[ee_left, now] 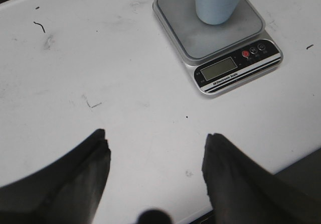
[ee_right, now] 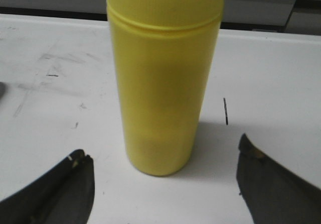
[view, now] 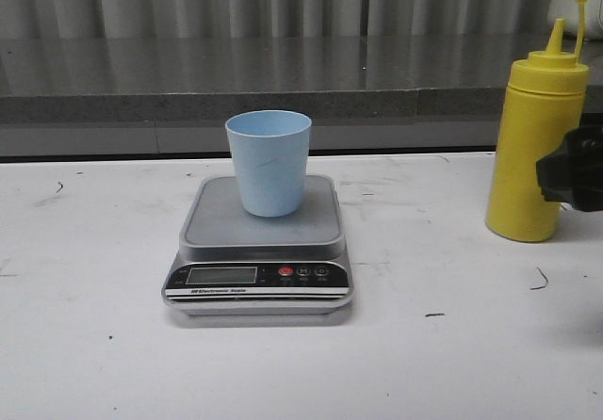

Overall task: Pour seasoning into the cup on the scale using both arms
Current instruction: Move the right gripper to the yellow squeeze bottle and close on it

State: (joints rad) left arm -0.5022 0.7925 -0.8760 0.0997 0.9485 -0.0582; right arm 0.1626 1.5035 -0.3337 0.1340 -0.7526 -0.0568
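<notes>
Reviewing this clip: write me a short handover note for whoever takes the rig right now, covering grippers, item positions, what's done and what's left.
Left gripper: open, empty, hovering over bare table short of the scale.
Right gripper: open, fingers just short of the yellow seasoning bottle, not yet closed on it.
Pale blue cup: upright on the scale's platform.
Bottle: upright on the table to the right of the scale, cap flipped off the nozzle.
Done: cup on the scale, right arm lined up on the bottle.
Left: grip the bottle, carry it over the cup, pour.
</notes>
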